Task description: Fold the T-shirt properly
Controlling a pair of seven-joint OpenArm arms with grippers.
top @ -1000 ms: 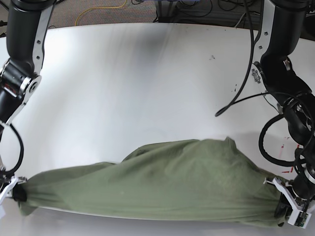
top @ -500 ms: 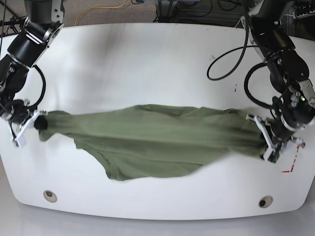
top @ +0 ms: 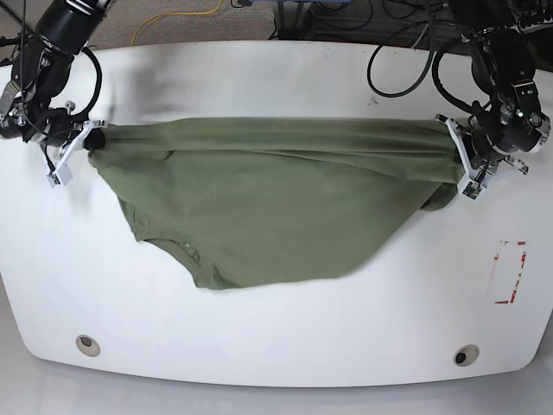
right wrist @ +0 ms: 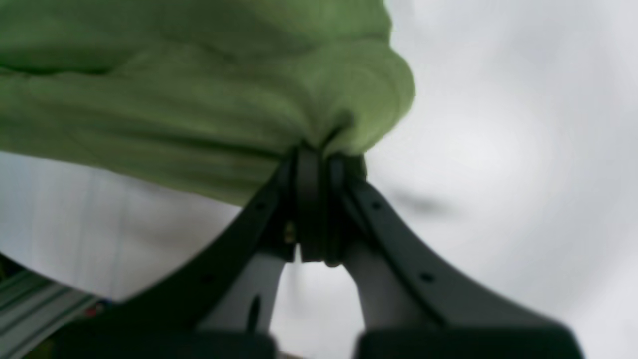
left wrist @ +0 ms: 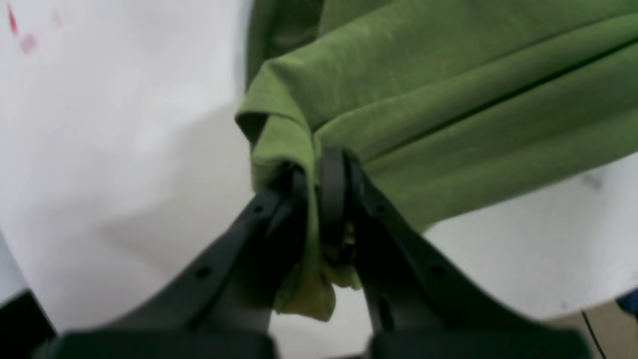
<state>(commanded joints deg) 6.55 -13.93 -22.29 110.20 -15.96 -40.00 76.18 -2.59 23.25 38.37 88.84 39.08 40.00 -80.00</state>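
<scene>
Fingers of both arms, left fingers (top: 459, 160) and right fingers (top: 76, 149), are clenched on opposite ends of the T-shirt (top: 268, 199), stretched across the upper surface (top: 276, 337). Bunched grips may slip, or lay it wrinkled.

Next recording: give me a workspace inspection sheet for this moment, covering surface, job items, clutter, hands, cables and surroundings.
Surface: white rounded table, red marks near one edge.
Job's things: olive-green cotton T-shirt stretched between both hands, lower part draped on the table.
Clutter: nothing seen.
Hands: left hand and right hand each shut on bunched shirt fabric.
Cables: black cables loop by the left arm; yellow cable on the floor.
Surroundings: grey floor beyond the table.
</scene>
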